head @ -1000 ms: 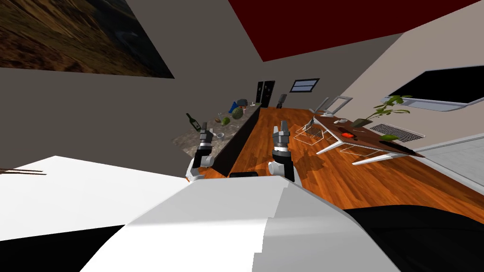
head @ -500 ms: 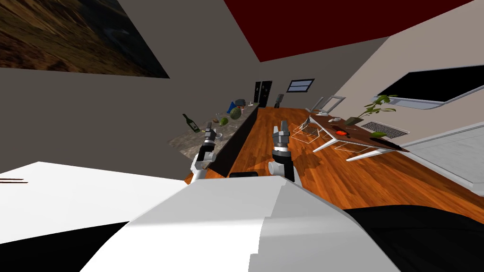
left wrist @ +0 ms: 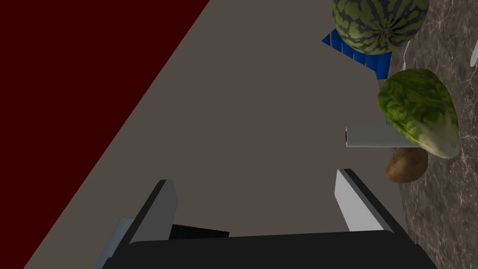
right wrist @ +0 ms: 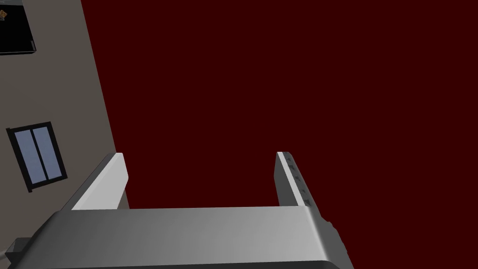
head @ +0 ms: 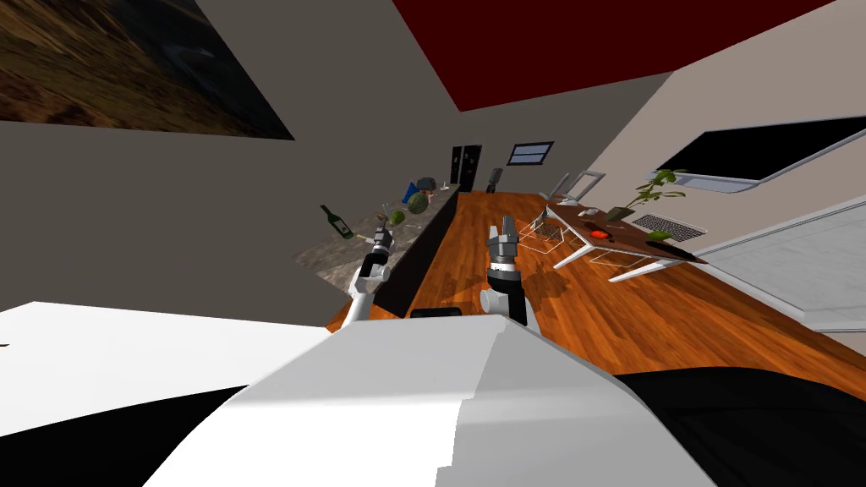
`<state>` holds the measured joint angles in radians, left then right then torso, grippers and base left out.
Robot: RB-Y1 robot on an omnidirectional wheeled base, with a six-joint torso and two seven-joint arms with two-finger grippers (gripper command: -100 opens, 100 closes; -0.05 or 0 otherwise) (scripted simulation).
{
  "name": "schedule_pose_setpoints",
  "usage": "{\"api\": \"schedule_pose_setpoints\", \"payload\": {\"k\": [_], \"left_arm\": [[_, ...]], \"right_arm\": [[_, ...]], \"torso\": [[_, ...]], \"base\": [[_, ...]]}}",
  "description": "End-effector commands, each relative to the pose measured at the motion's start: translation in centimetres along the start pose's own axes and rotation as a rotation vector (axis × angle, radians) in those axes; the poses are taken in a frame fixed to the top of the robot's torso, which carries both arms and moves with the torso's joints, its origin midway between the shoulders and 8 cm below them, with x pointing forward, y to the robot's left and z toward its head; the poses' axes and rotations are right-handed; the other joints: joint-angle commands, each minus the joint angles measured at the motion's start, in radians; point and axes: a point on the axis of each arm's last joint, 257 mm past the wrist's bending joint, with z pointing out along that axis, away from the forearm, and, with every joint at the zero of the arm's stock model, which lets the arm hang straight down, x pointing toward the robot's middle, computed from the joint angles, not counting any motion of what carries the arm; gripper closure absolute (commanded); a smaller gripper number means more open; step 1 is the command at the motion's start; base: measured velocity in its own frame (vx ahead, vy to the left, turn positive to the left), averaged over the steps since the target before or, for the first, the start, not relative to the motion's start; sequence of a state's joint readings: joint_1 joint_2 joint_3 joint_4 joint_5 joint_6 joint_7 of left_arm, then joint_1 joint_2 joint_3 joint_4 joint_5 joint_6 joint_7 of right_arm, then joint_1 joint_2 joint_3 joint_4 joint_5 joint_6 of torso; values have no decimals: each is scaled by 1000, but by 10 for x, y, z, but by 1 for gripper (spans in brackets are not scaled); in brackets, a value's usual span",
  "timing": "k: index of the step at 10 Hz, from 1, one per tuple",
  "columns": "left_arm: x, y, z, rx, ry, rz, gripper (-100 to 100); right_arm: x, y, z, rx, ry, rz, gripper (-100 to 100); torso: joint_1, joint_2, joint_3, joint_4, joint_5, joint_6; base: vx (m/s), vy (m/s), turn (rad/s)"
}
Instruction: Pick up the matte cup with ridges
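Note:
My left gripper (head: 382, 225) hangs open over the marble counter (head: 334, 249), nothing between its fingers (left wrist: 347, 198). In the left wrist view the left gripper (left wrist: 254, 177) faces the grey wall. Just ahead of it on the counter (left wrist: 443, 205) stand a brown potato (left wrist: 407, 164), a plain white upright cylinder (left wrist: 373, 137) with a dark opening, a green lettuce (left wrist: 420, 112) and a striped watermelon (left wrist: 378, 23). I cannot tell a ridged cup apart from my left hand in the head view. My right gripper (head: 505, 227) is raised over the wood floor, open (right wrist: 200, 156) and empty.
A green bottle (head: 337, 221) stands on the counter near the wall. A blue ridged object (left wrist: 359, 53) lies behind the watermelon (head: 417, 203). The counter's dark front (head: 414, 254) runs along the floor. A wooden table on white legs (head: 626, 241) and wire chairs (head: 545, 230) stand to the right.
My left hand has reached farther forward along the counter, toward the produce. The whole head view has shifted, so I have moved too. The right arm keeps its pose.

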<state>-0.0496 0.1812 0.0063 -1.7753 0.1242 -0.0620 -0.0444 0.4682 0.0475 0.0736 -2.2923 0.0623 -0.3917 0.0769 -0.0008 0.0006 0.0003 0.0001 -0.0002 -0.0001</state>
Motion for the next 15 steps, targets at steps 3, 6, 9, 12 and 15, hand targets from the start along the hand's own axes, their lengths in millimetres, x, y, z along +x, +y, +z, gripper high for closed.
{"api": "schedule_pose_setpoints", "payload": {"k": [3,6,9,12,15], "left_arm": [[10,22,26,-75,20,-23,-100],[15,44,39,-141,29,-37,-100],[28,65,59,-232,50,-67,-100],[37,79,73,-293,63,-80,-100],[46,96,84,-359,75,-92,-100]], "right_arm": [[0,0,0,0,0,0,0],[0,0,0,0,0,0,0],[0,0,0,0,0,0,0],[0,0,0,0,0,0,0],[0,0,0,0,0,0,0]], "torso": [[0,0,0,0,0,0],[0,0,0,0,0,0],[0,0,0,0,0,-1],[1,0,0,0,0,-1],[1,1,0,0,0,-1]], "base": [[-13,-8,-47],[-10,-3,-28],[-19,-6,-36],[-13,-1,-16],[-18,3,-12]]}}
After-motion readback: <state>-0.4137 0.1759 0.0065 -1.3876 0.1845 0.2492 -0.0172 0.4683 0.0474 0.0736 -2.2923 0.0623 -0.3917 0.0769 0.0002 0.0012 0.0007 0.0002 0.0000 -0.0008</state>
